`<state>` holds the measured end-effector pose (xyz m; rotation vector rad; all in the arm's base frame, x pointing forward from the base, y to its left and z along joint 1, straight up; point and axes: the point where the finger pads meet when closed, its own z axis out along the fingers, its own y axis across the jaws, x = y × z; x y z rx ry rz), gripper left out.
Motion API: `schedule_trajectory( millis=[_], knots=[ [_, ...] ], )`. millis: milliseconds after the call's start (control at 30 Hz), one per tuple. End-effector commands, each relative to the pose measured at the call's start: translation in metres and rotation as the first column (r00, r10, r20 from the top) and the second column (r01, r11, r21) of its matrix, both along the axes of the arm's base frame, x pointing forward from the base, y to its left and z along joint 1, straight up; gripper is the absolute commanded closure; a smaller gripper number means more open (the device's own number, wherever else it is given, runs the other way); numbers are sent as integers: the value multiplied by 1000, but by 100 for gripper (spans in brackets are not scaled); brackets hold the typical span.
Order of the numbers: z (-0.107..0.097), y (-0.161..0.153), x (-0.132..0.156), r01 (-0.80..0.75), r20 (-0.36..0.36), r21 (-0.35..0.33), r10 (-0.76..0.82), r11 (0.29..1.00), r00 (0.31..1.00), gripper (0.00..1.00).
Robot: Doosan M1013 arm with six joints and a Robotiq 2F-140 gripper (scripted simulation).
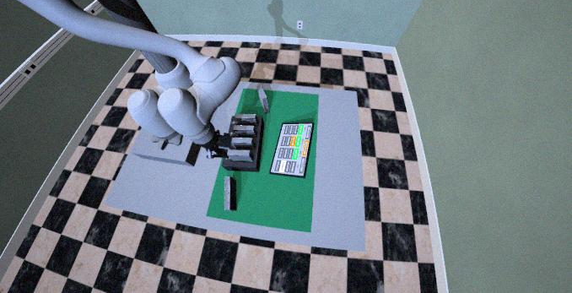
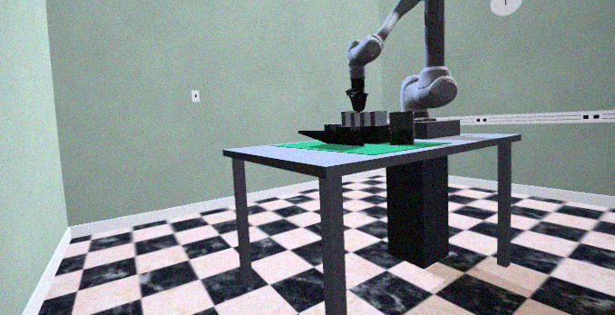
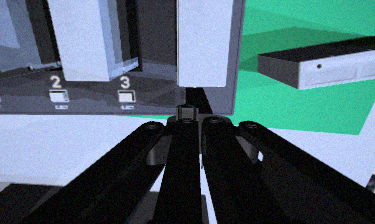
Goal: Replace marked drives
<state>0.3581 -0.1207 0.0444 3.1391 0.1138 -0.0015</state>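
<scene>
Matt black dock (image 1: 244, 144), pale drives (image 3: 205, 42) (smooth), green mat (image 1: 270, 198).

On the front ledge of the dock (image 3: 114, 100), the white numerals "2" and "3" are printed, each above a small button icon. Beneath each icon a tiny caption is set, seemingly "EJECT", though it is barely legible. On the screen (image 1: 292, 149), no characters can be read.

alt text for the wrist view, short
Shut black gripper points at the front edge of a dark drive dock, near eject buttons numbered 2 and 3, with pale drives standing in its bays. A spare drive lies on the green mat to the right.
</scene>
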Motion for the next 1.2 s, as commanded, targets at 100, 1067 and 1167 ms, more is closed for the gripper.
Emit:
schedule_trajectory(
  millis=[100,1067,1167],
  knots=[
    [16,0,0,0,1,0,0,1000,1000,90],
    [95,0,0,0,1,0,0,1000,1000,90],
    [95,0,0,0,1,0,0,1000,1000,90]
  ],
)
